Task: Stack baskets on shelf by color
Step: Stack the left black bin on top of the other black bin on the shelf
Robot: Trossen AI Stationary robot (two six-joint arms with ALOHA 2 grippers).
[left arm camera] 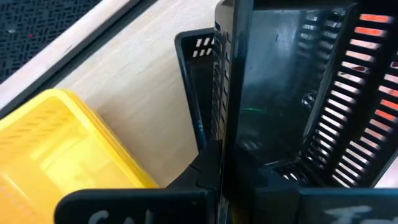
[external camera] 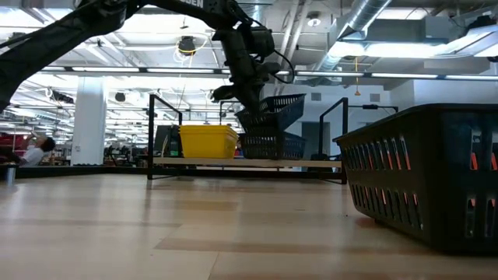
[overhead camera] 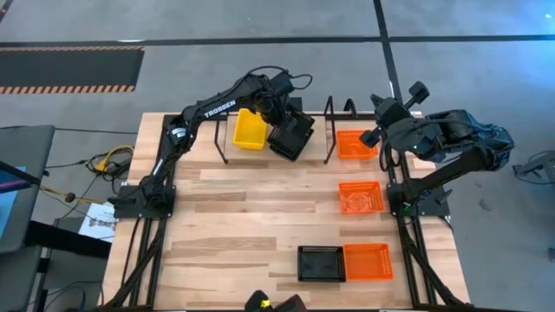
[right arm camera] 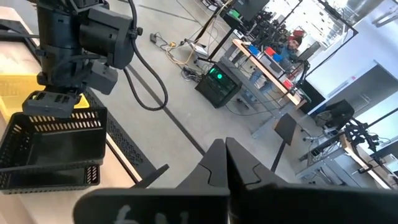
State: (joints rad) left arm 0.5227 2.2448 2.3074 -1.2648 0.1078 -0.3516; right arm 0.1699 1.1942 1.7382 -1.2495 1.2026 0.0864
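Left hand [overhead camera: 279, 111] clamped shut, arm outstretched; right hand [right arm camera: 225, 163] closed, raised.

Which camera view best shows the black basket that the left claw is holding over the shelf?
The low view: the tilted black basket hangs from the left claw above another black one on the shelf. The high view shows it from above, the right wrist view from the side, and the left wrist view its gripped wall and inside.
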